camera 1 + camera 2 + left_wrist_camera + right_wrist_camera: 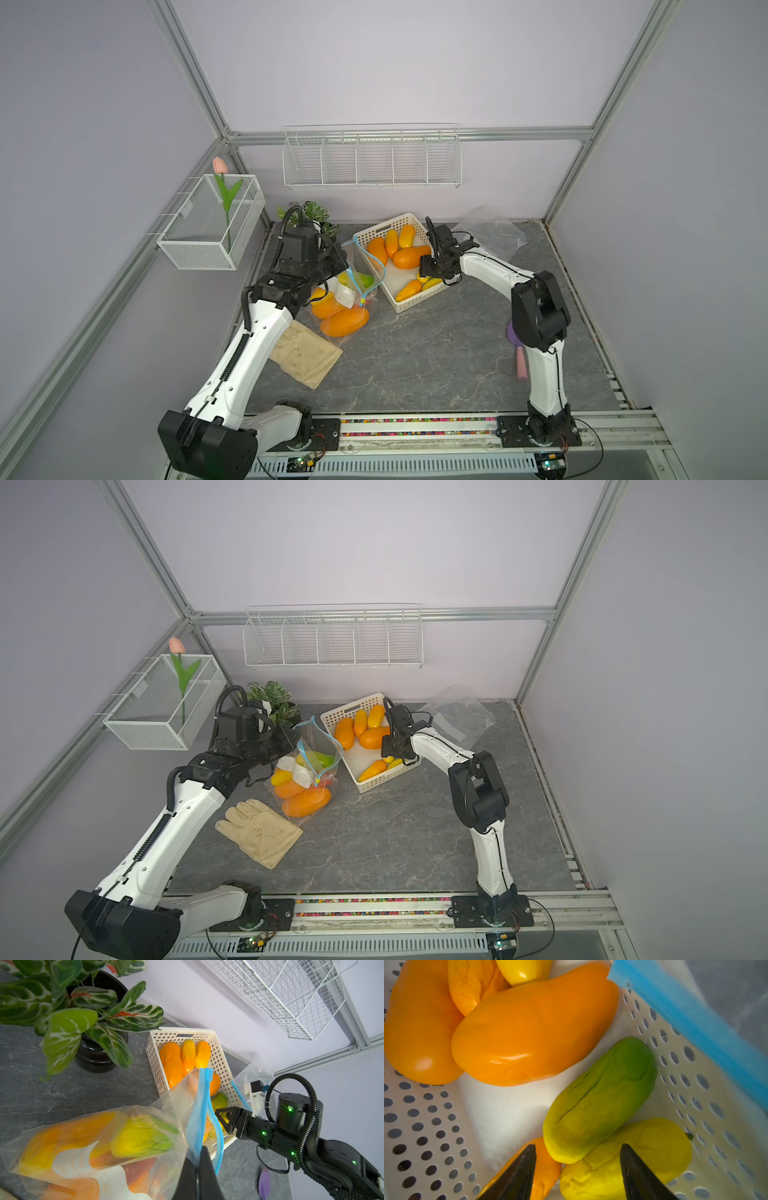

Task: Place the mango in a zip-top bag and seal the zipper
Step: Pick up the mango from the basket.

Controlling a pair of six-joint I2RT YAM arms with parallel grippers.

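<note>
Right wrist view had my right fingers (639, 1180) spread low in the basket (425, 1126), straddling one end of the green mango (600, 1101) and the yellow mango (633, 1159) touching it. My left fingers (207, 1172) pinched the zip-top bag (83, 1147) by its blue zipper rim, just left of the basket on the bench (415, 353). I judged this the pick: next, close on one fruit only, then carry it left into the bag's mouth.

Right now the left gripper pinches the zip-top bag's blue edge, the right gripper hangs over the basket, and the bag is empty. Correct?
Only the last part is wrong: the zip-top bag holds several mangoes, as the left wrist view shows. The left gripper pinches its blue edge, and the right gripper hangs over the basket.
</note>
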